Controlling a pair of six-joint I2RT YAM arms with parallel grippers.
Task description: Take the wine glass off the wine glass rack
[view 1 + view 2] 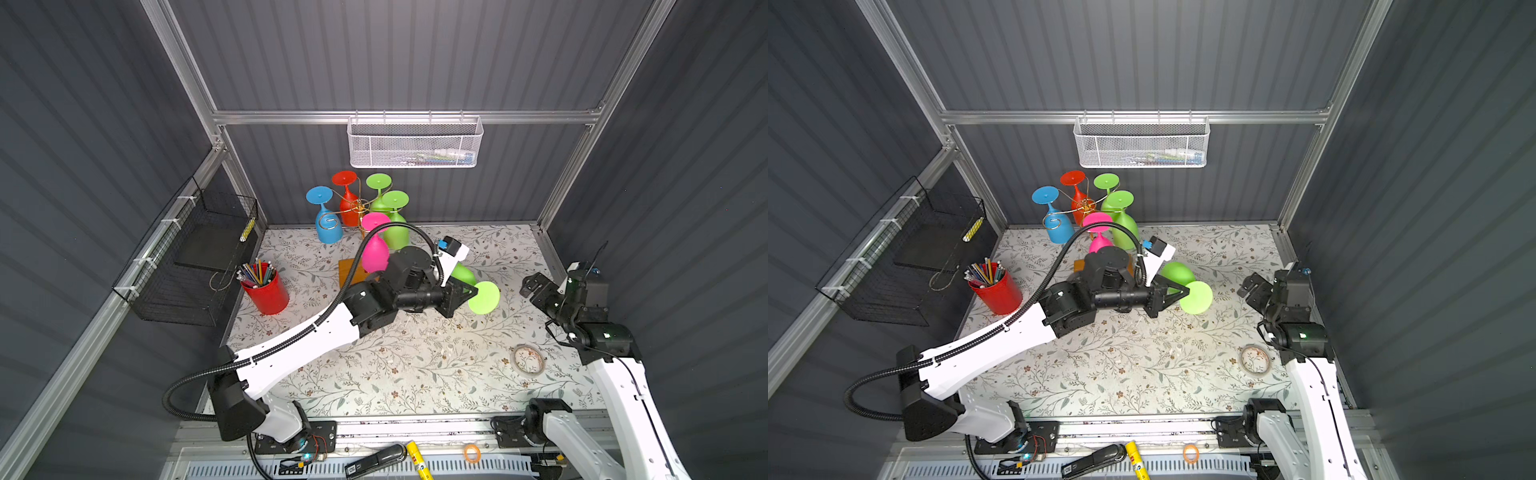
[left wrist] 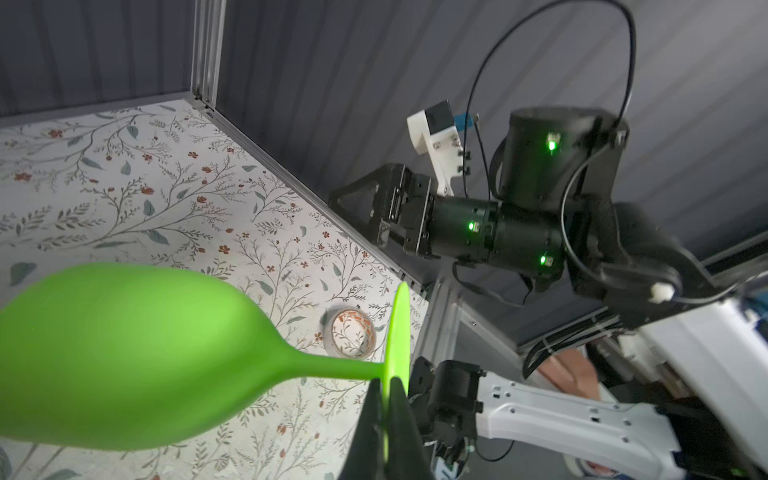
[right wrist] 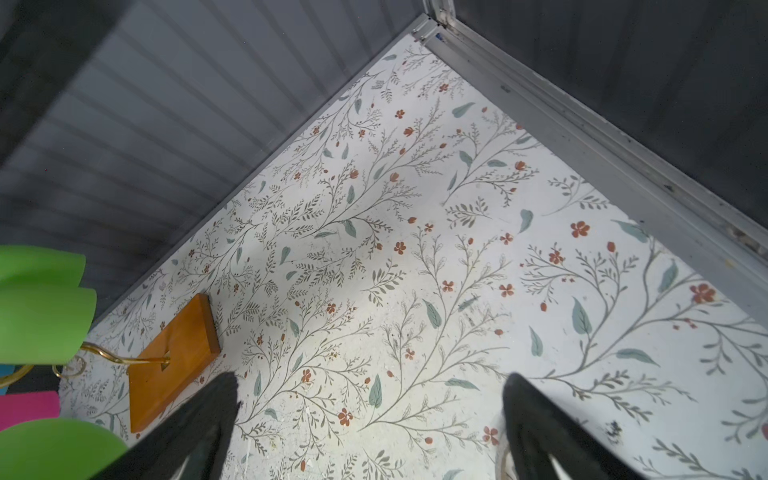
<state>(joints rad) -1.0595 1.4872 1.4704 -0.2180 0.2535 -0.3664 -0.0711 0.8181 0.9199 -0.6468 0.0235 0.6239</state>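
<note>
Wine glass (image 2: 124,357), smooth matte green, bulbous

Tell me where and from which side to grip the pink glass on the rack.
Grip the pink glass by its thin stem, just above the bowl, from the front, away from the middle of the rack. It hangs upside down, foot on top, so it should slide outward off its wire arm.

dark grey ribbed walls (image 1: 415,62) close in on three sides, edged with aluminium rails (image 1: 291,117). the tabletop (image 1: 415,374) wears a pale floral print. a white mesh basket (image 1: 395,145) hangs behind, a black wire basket (image 1: 174,307) left.
</note>
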